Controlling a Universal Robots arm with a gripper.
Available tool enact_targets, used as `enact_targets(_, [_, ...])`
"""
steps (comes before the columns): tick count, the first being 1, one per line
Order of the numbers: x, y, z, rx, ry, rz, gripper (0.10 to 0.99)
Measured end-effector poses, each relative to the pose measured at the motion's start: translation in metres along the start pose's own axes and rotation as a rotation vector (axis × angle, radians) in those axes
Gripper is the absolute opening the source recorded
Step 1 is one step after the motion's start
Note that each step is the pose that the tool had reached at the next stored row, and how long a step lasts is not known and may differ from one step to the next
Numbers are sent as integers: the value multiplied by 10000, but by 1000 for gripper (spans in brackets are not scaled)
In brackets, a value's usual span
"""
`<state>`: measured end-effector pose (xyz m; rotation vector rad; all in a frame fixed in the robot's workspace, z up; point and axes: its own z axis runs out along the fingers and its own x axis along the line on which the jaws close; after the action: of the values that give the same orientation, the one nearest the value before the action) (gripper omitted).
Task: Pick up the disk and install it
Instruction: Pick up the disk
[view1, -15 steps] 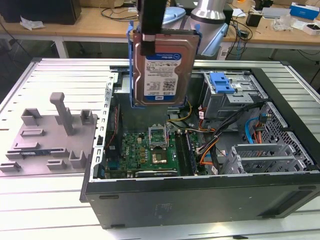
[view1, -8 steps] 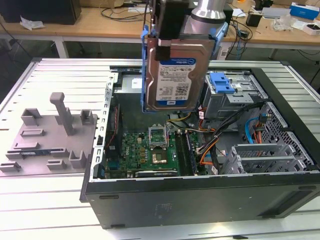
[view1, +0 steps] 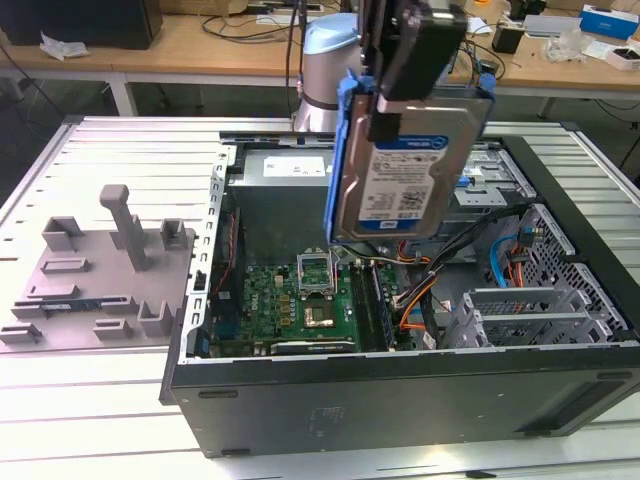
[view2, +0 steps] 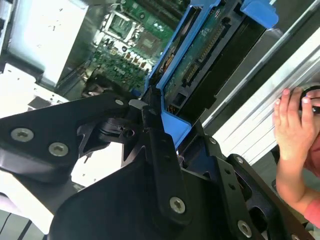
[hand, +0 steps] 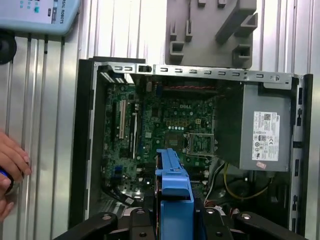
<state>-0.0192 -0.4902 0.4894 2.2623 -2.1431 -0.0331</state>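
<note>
Ribbed aluminium tabletop (view1: 90, 410) carries everything, and nearest the exterior camera lies an open computer case (view1: 400, 400) on its side, its dark wall facing forward. Just past that wall the green motherboard (view1: 300, 300) shows on the floor of the case, with orange and blue cables (view1: 420, 300) and a metal drive cage (view1: 520, 310) toward the exterior view's right. Above the open case hangs the disk (view1: 410, 170), nearly upright with its blue-and-white label toward the exterior camera and its blue carrier framing it; the gripper (view1: 400, 95) is clamped on its upper end (both wrist views show the black fingers closed against the blue carrier). The disk is in the air, not seated in any bay. Behind it sits the grey power-supply box (view1: 275, 195) at the far wall. Beside the case, on the exterior view's left, lies a grey fixture plate (view1: 100, 270). A person's hand (view2: 292, 120) rests on the table. Farther back stand wooden desks (view1: 200, 45).
</note>
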Motion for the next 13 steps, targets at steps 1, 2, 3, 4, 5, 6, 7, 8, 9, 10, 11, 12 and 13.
enact_targets(1, [23, -33, 0, 0, 0, -2, 369])
enact_targets(2, [49, -71, 0, 0, 0, -2, 369])
enact_targets(3, [69, -99, 0, 0, 0, -1, 369])
enact_targets(4, [91, -129, 0, 0, 1, 0, 369])
enact_targets(5, [100, -143, 0, 0, 0, -2, 369])
enact_targets(6, [105, -151, 0, 0, 0, -2, 369])
enact_targets(7, [105, -151, 0, 0, 0, -2, 369])
enact_targets(8, [105, -151, 0, 0, -1, -1, 369])
enact_targets(9, [105, -151, 0, 0, 0, 0, 369])
enact_targets(10, [105, -153, -1, 0, 0, -1, 369])
enact_targets(11, [106, -153, -1, 0, 0, -1, 369])
enact_targets(12, [106, -153, 0, 0, 0, -1, 369])
enact_targets(13, [106, -153, -1, 0, 0, -1, 369])
